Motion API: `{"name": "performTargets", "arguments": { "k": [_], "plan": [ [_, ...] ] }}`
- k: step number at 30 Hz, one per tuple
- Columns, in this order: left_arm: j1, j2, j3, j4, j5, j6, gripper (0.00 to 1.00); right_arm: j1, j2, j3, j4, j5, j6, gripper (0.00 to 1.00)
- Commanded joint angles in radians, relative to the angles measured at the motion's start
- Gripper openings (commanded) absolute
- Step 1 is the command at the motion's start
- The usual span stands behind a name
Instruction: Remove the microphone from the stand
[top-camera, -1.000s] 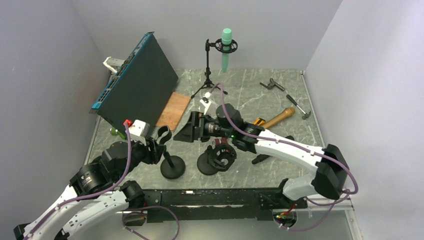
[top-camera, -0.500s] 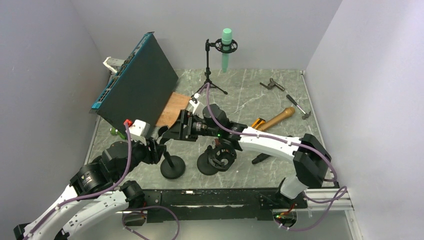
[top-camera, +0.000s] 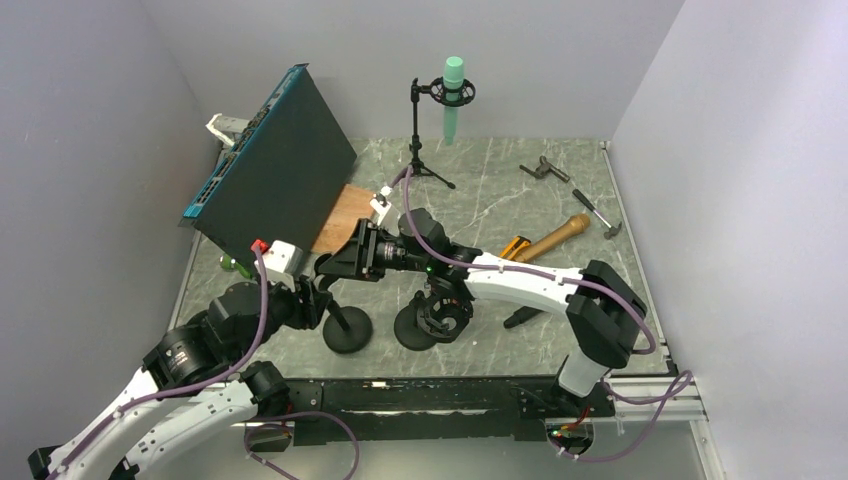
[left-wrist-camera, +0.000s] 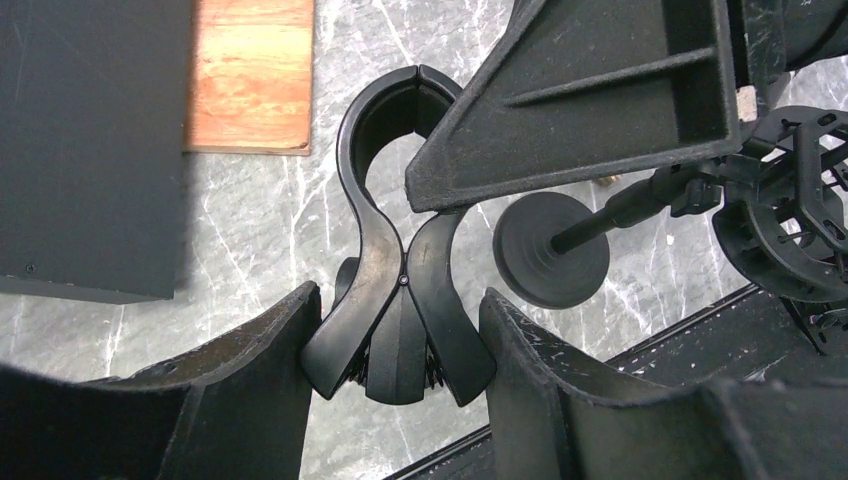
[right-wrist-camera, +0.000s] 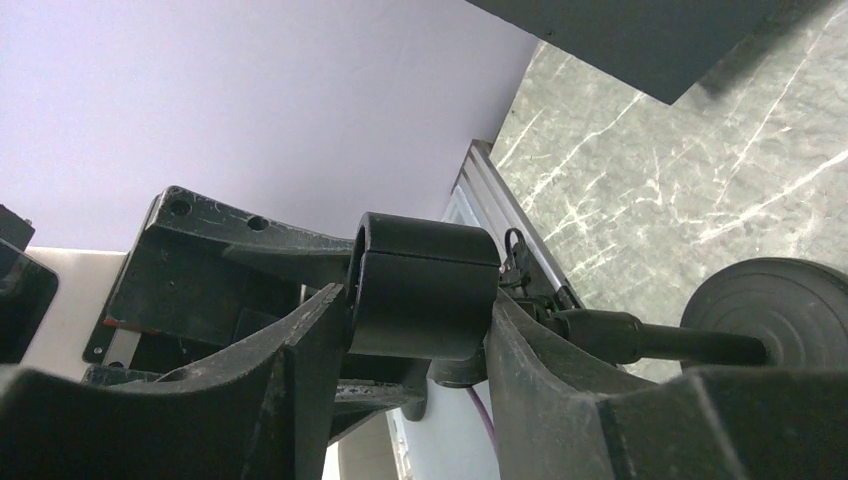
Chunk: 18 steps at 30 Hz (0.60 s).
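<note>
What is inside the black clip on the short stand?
Seen from above, only marble table shows through the clip loop; nothing sits there. A finger of the right gripper covers the loop's right side.

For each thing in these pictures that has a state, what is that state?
Black spring clip on the short round-based stand: ring closed and empty.
Left pincer: shut on the clip's handles.
Right pincer: shut on the clip's ring.
Green microphone: upright in the tripod stand's mount.
Golden microphone: lying flat on the marble table.
Dark blue-edged panel: leaning, tilted.
</note>
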Motion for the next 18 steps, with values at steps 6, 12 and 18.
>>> {"name": "performTargets", "arguments": {
  "k": [6, 12, 18],
  "plan": [
    [-0.005, -0.013, 0.071, 0.068, 0.039, -0.054, 0.51, 0.004, 0.029, -0.1, 0.105, 0.025, -0.029, 0.0],
    [-0.005, -0.055, 0.106, 0.047, 0.017, -0.089, 0.54, 0.006, 0.048, -0.143, 0.123, 0.023, -0.076, 0.0],
    [-0.006, -0.072, 0.13, 0.008, 0.0, -0.126, 0.52, 0.005, 0.071, -0.181, 0.164, 0.03, -0.093, 0.0]
  ]
}}
